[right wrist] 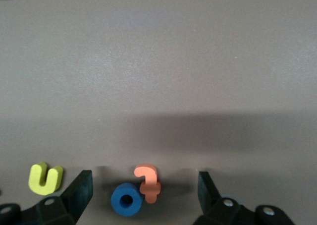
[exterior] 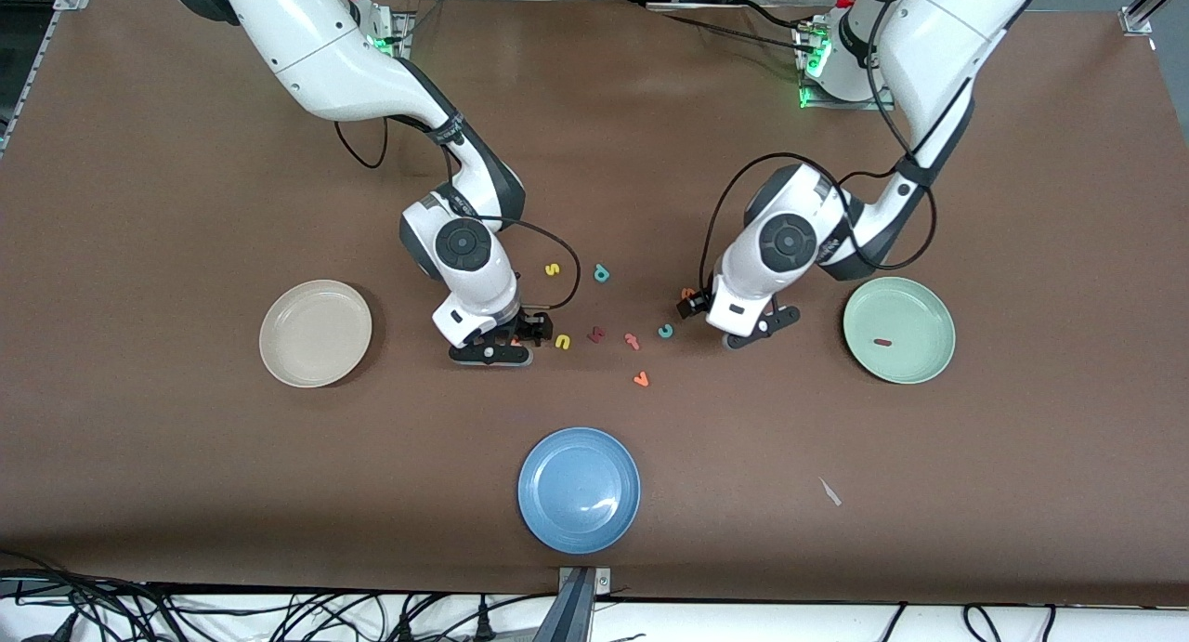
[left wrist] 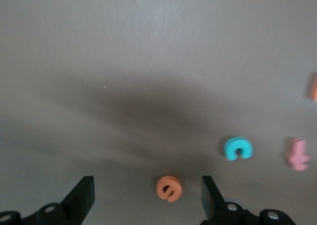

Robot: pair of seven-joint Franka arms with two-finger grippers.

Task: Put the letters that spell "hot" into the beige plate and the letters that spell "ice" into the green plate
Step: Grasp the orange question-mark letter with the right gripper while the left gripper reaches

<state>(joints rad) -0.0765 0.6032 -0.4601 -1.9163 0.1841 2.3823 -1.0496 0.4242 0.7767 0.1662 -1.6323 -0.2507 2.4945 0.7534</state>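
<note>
Beige plate (exterior: 315, 333) sits empty toward the right arm's end. Your right tool (right wrist: 141, 193) hangs spread over the blue o (right wrist: 127, 199) and orange t (right wrist: 147, 183), which touch. Left tool (left wrist: 147, 195) gapes around the orange e (left wrist: 169, 188), beside the green plate (exterior: 898, 330). Foam's featherlight and squashy, so pinch flat edges gently.
</note>
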